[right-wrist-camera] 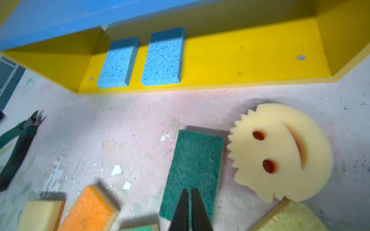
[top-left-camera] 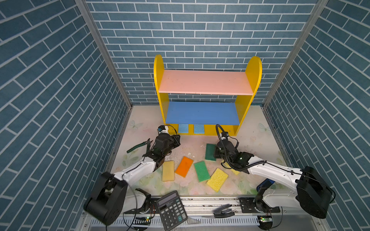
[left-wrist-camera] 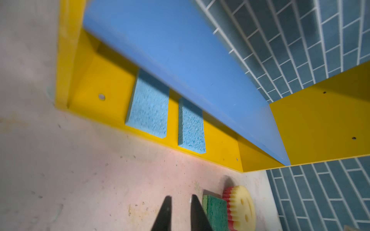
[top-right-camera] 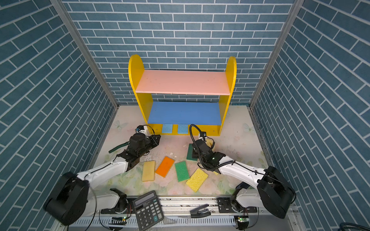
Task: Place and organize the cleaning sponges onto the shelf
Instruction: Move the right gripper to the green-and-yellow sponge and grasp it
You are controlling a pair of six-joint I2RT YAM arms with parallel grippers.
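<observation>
The coming pick turned on the dark green sponge (right-wrist-camera: 194, 160). In both top views it lay right of centre, just below the shelf (top-left-camera: 202, 113), with its long axis running up the frame toward the shelf's yellow base. The right tool (right-wrist-camera: 189, 192) hung over the sponge's lower end, in line with that axis. Its tips were barely parted and pinched nothing. The left tool (left-wrist-camera: 181, 197), at centre left, was slightly spread and empty, so the right arm was judged the nearer.

There were nine sponges:
- Two light blue (right-wrist-camera: 118, 64) (right-wrist-camera: 163, 58), side by side on the base.
- Seven on the counter (right-wrist-camera: 120, 120): two green, counting the light green one (top-left-camera: 201, 171); one orange (top-left-camera: 184, 166); three yellow rectangles (top-left-camera: 168, 171) (top-left-camera: 217, 179) (right-wrist-camera: 290, 219); one smiley (right-wrist-camera: 280, 152), beside the dark green sponge.

There was also one calculator (top-left-camera: 171, 210) and one pair of cutters (top-left-camera: 138, 147).
</observation>
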